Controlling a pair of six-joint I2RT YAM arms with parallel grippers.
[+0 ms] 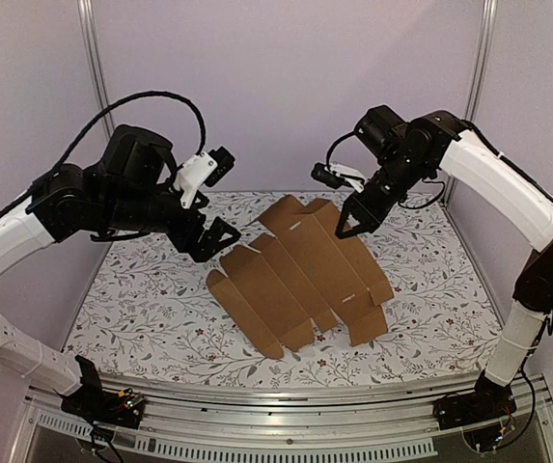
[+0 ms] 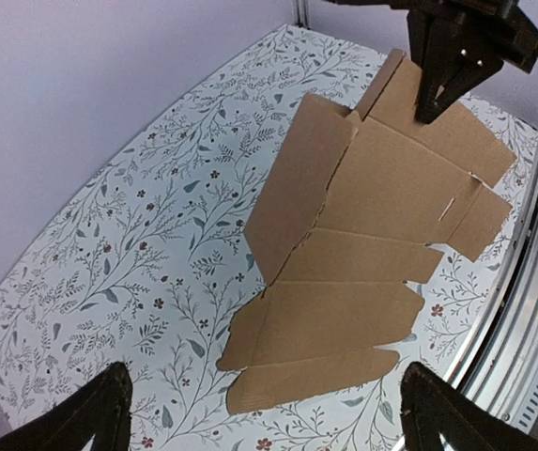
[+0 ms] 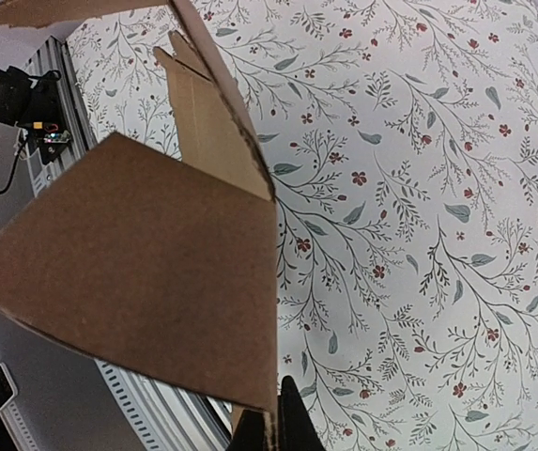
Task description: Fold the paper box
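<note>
Floral-print counter (image 1: pixel 141 289), pale lilac walls (image 1: pixel 257 77), metal rail (image 1: pixel 257 397) along the bottom, unfolded brown paper box (image 1: pixel 295 280) at centre, its upper edge clamped in right fingers (image 1: pixel 350 222), left fingers (image 1: pixel 214 239) apart at centre-left, just beside it

The top view looks down from high behind the arm bases over the whole bench (image 1: pixel 131 318). The left wrist view looks beyond the left pincer (image 2: pixel 267 409), across the paper box (image 2: pixel 362 216), to the right pincer (image 2: pixel 445 89). The right wrist view sits close, with cardboard just ahead of its fingertips (image 3: pixel 285 427). All three views share the box.
</note>
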